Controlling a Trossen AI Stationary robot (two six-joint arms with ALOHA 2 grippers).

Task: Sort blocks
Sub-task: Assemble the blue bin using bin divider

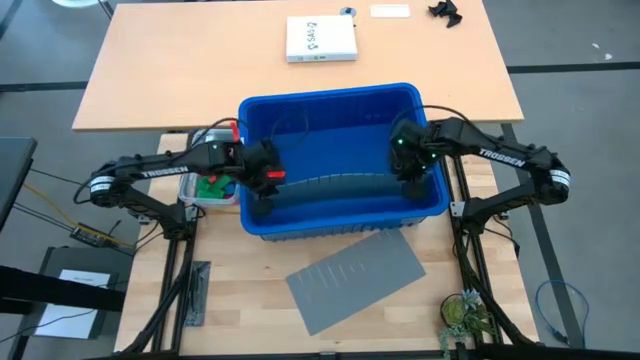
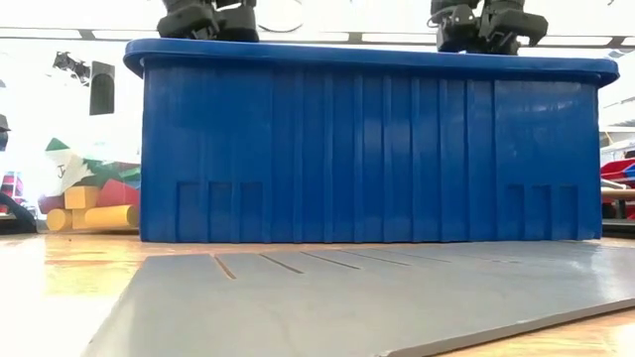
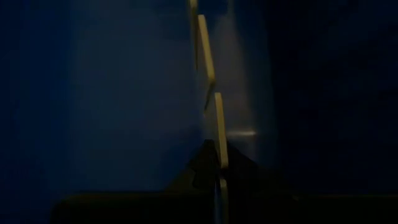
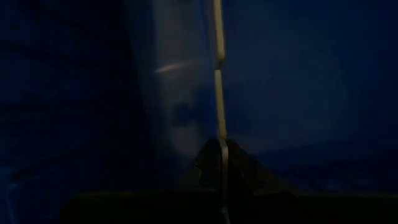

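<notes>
A large blue bin [image 1: 335, 215] stands mid-table. Both grippers reach down into it and are shut on a thin grey panel [image 1: 330, 186], which stands on edge and bows between them. My left gripper [image 1: 262, 186] is at the panel's left end and my right gripper [image 1: 408, 176] at its right end. In the low view the bin's wall [image 2: 367, 149] hides both grippers' fingers. The blocks, green and red, lie in a small clear tub [image 1: 212, 186] left of the bin. Yellow, red and green blocks [image 2: 89, 206] show in the low view. My left gripper pinches the panel's left end [image 3: 219, 146] between its two fingers, slanting down from above; the thin edge [image 3: 205, 50] runs away from the fingers. My right gripper pinches the panel's right end [image 4: 220, 134] the same way, from above. Whether the panel's lower edge rests on the bin's floor cannot be told.
A second grey ribbed sheet [image 1: 357, 280] lies flat on the table in front of the bin. A white box [image 1: 320, 39] sits on the far table. A small plant [image 1: 462, 315] stands at the near right.
</notes>
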